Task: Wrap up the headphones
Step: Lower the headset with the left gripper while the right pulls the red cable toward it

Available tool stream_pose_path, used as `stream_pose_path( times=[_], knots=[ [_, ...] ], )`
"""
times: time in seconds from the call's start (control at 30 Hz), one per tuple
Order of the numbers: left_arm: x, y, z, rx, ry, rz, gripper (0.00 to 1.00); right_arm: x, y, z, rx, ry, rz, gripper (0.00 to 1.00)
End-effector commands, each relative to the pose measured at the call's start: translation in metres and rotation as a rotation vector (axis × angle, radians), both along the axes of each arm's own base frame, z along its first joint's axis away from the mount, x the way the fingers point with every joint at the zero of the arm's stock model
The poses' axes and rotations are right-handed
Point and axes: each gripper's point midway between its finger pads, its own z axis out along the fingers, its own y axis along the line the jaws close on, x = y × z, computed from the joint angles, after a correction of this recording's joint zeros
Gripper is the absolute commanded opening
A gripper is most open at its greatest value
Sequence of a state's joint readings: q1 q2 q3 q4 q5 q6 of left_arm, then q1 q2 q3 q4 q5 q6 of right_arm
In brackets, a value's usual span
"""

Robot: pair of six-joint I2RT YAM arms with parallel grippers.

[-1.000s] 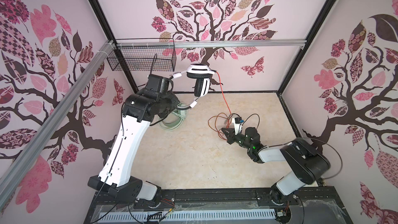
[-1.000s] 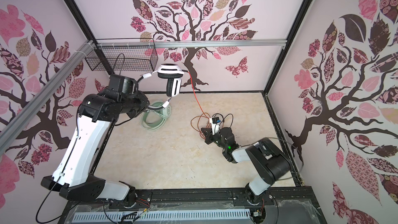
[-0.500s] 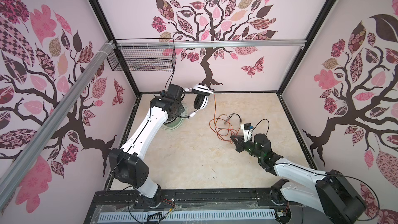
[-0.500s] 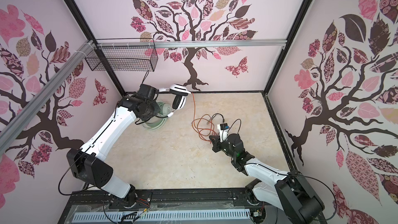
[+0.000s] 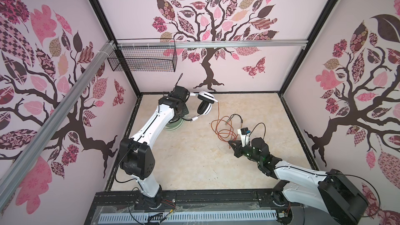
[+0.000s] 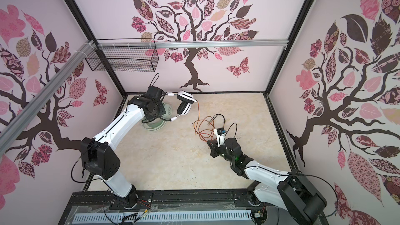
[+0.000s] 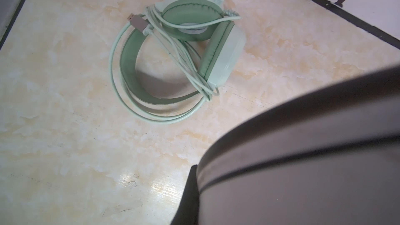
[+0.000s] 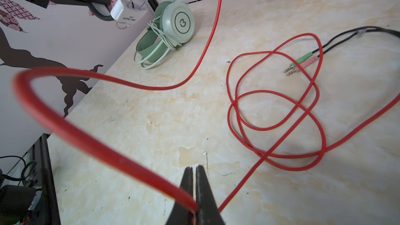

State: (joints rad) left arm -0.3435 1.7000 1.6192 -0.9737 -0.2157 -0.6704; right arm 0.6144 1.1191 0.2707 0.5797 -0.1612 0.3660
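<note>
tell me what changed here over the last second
The left gripper came down from high up, carrying the white headphones lower but still well above the table. The right gripper drew slightly toward the front with the orange-red cord, its arm now stretched low. Unchanged: both grips stay shut, and the mint-green headphones lie in place.

Pale pink walls point(image 5: 129, 18) printed with dark-branched tree decals point(image 5: 207, 70), pink and patterned leaves, butterflies point(image 5: 254, 68). Black corner posts point(image 5: 98, 14). Aluminium rail point(image 5: 238, 43) across the back wall, with a black wire basket point(image 5: 142, 61) at its left end. Worktop point(image 5: 194, 159) is cream, marbled and scuffed. Light is even.
</note>
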Motion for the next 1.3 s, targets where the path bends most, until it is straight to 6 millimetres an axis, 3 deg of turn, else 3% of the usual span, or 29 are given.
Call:
stream_pose_path(
  times=[0.0, 0.2, 0.4, 0.53, 0.63, 0.77, 0.93, 1.1, 1.27],
  knots=[
    [0.006, -0.012, 0.030, -0.085, -0.111, -0.049, 0.00, 0.001, 0.002, 0.009, -0.010, 0.001, 0.006, 0.00],
    [-0.003, -0.004, 0.042, -0.066, -0.122, -0.032, 0.00, -0.016, -0.013, 0.022, -0.078, 0.032, 0.004, 0.00],
    [-0.007, 0.009, 0.029, 0.031, -0.072, 0.001, 0.00, -0.034, -0.031, 0.040, -0.212, 0.070, -0.011, 0.00],
    [-0.004, 0.000, 0.018, 0.061, -0.023, -0.047, 0.00, -0.046, -0.027, 0.073, -0.297, 0.021, 0.001, 0.00],
    [-0.008, -0.014, 0.018, 0.172, -0.006, -0.151, 0.00, -0.051, -0.018, 0.114, -0.375, -0.068, 0.010, 0.00],
    [-0.041, -0.031, 0.032, 0.407, 0.022, -0.211, 0.00, -0.043, -0.013, 0.163, -0.458, -0.118, 0.020, 0.00],
    [-0.085, -0.056, 0.000, 0.248, 0.116, -0.364, 0.00, -0.028, -0.007, 0.201, -0.545, -0.194, 0.027, 0.00],
    [-0.126, -0.079, 0.000, 0.062, 0.081, -0.538, 0.00, -0.007, -0.001, 0.216, -0.628, -0.253, -0.016, 0.00],
    [-0.166, -0.104, 0.010, 0.060, 0.075, -0.691, 0.00, 0.011, 0.010, 0.217, -0.685, -0.286, -0.029, 0.00]
  ],
)
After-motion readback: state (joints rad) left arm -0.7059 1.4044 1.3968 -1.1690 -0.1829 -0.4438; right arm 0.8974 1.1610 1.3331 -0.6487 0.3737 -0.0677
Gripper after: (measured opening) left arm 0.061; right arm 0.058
